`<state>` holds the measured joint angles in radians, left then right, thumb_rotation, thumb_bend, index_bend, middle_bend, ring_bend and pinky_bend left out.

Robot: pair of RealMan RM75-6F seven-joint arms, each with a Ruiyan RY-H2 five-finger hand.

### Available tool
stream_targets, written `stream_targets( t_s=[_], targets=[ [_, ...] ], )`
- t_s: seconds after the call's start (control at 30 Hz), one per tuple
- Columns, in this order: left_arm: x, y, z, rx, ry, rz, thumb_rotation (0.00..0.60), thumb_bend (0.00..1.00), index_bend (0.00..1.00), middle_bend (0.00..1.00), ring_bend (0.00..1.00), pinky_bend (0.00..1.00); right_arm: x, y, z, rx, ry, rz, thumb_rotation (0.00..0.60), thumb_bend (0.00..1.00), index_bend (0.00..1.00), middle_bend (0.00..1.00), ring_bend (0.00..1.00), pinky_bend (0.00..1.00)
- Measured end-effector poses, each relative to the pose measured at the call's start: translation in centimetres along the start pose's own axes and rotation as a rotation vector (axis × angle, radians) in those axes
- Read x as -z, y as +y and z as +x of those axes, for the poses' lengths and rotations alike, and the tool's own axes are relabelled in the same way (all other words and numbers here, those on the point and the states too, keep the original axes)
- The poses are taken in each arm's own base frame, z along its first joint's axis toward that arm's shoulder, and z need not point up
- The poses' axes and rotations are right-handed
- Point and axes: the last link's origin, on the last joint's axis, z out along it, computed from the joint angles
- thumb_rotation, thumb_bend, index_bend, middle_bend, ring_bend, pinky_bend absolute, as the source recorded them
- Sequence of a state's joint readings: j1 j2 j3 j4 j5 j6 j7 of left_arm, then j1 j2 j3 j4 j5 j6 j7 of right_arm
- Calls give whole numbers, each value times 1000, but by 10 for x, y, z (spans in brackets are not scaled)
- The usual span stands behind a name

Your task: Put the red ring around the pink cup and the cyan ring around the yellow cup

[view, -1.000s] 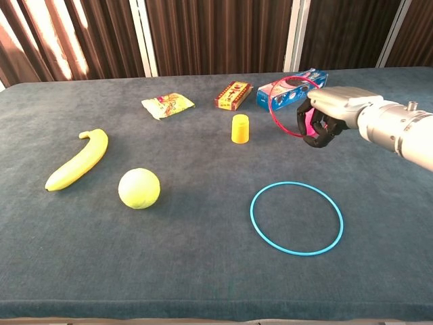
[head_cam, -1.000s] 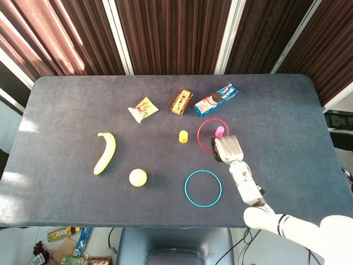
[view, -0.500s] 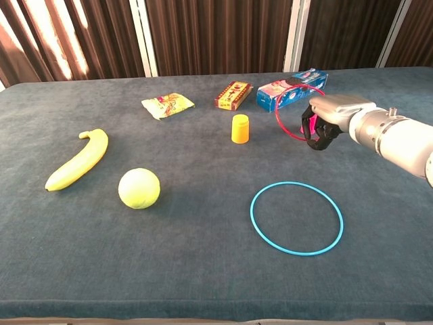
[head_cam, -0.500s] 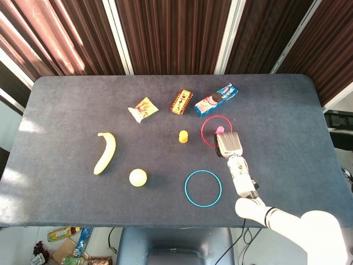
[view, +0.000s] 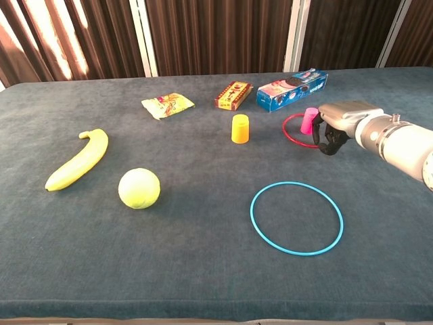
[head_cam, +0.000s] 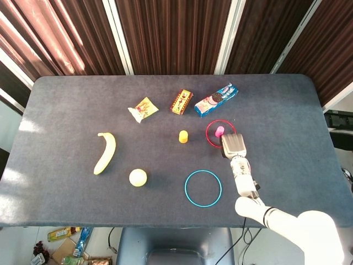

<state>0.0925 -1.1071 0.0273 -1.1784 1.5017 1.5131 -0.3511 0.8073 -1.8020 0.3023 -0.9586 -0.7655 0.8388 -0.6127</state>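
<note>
- I see the pink cup standing upright inside the red ring, which lies about flat around it on the table.
- My right hand sits at the ring's right edge, fingers curled down; whether they pinch it I cannot tell.
- The cyan ring lies flat, well apart from the yellow cup.

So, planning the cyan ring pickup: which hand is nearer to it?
Right. The right hand sits beyond the cyan ring, by the pink cup; the left hand isn't in view.
</note>
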Motion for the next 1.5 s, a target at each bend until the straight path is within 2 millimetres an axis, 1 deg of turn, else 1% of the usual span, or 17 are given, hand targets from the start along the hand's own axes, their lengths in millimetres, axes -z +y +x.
stream_targets(
  t_s=[0.17,0.27,0.37,0.43,0.47,0.57,0.67,0.73,0.8,0.9,0.93,1.03,1.2,1.33,1.5],
  targets=[
    [0,1,0,-1,-1,-3,600,416,58,0,0,150,2,1,4,-1,8,3,600,477,558,926,1000,1000],
    [0,1,0,-2,-2,-2,600,416,58,0,0,150,6,0,7,-3,19,15,600,468,550,926,1000,1000],
    [0,1,-1,-2,-3,-1,600,416,58,0,0,151,15,-4,11,-10,40,52,600,468,555,926,1000,1000],
    [0,1,-1,-2,-4,0,600,415,58,0,0,150,26,-8,13,-15,59,98,600,467,576,926,1000,1000],
    [-1,1,-1,-3,-4,0,600,415,58,0,0,150,32,-11,14,-16,66,123,600,468,586,926,1000,1000],
    [-1,1,-1,-2,-5,-2,600,414,58,0,0,150,58,-17,15,-14,79,221,600,468,608,926,1000,1000],
    [-1,1,-2,-3,-7,-5,600,414,58,0,0,151,92,-18,12,-6,65,320,600,467,613,926,1000,1000],
    [0,2,-2,-3,-6,-6,600,414,58,0,0,151,119,-13,7,9,48,371,600,467,613,926,1000,1000],
    [0,2,-2,-5,-5,-7,600,414,58,0,0,151,142,-1,2,32,38,389,600,467,613,926,1000,1000],
    [0,2,-2,-6,-6,-8,600,414,58,0,0,151,163,9,-4,46,27,392,600,467,613,926,1000,1000],
    [0,2,-2,-6,-6,-8,600,414,59,0,0,151,168,11,-5,49,18,395,600,467,614,926,1000,1000],
    [0,3,-2,-5,-6,-11,600,414,60,0,0,151,178,16,-10,60,-18,407,600,467,614,926,1000,1000],
    [0,4,-2,-5,-5,-14,600,414,65,0,0,151,190,16,-20,77,-81,447,600,467,613,926,1000,1000],
    [0,3,-1,-5,-2,-12,600,414,65,0,0,151,191,14,-25,72,-105,462,600,467,614,926,1000,1000],
    [0,3,-1,-3,-3,-10,600,414,65,0,0,151,187,9,-32,65,-116,476,600,467,616,926,1000,1000]
  ],
)
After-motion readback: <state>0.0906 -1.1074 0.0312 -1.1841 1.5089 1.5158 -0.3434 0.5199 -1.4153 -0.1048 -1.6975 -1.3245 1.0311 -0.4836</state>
